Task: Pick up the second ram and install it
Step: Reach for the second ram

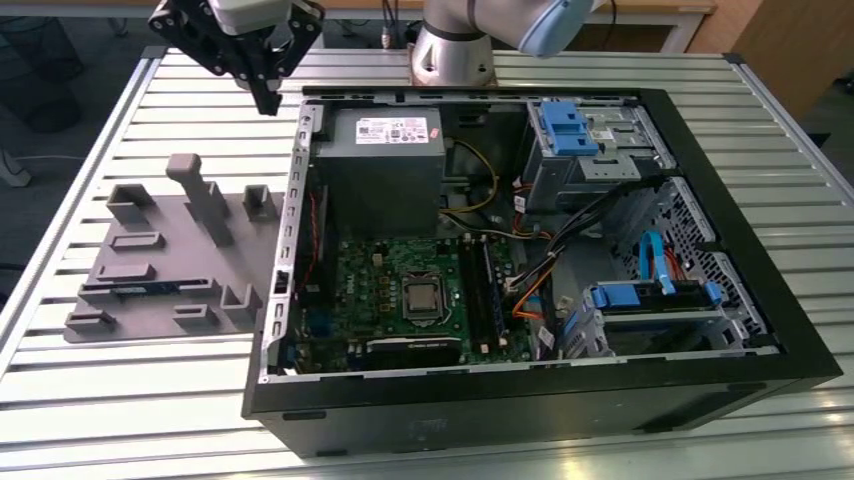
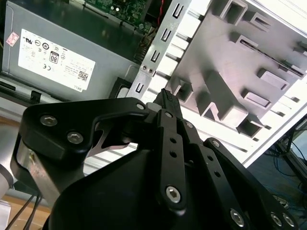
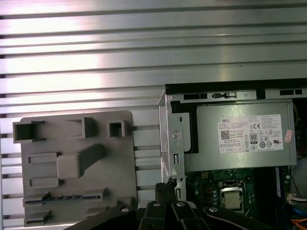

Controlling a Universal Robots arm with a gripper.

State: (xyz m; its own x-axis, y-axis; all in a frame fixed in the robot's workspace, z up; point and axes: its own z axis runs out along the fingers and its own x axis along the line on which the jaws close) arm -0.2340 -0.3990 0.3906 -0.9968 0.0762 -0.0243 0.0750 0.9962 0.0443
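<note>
Gripper [image 1: 271, 101] hangs above the table [image 1: 120, 410] by the case [image 1: 534, 405] corner, fingers pinched together, empty. Second ram [image 1: 142, 288] sits in a narrow slot of the grey fixture [image 1: 187, 245]. My worry: coming down closed or off-line, I'd hit its edge or the slot walls.

Open slatted table [image 1: 134, 130] surrounds the tool [image 1: 271, 105]; case wall [image 1: 296, 200], power supply [image 1: 380, 150] and cables [image 1: 518, 235] crowd the interior.

The second ram [image 1: 144, 289] sits edgewise (thin blue strip) in the gray holder [image 1: 174, 262].
</note>
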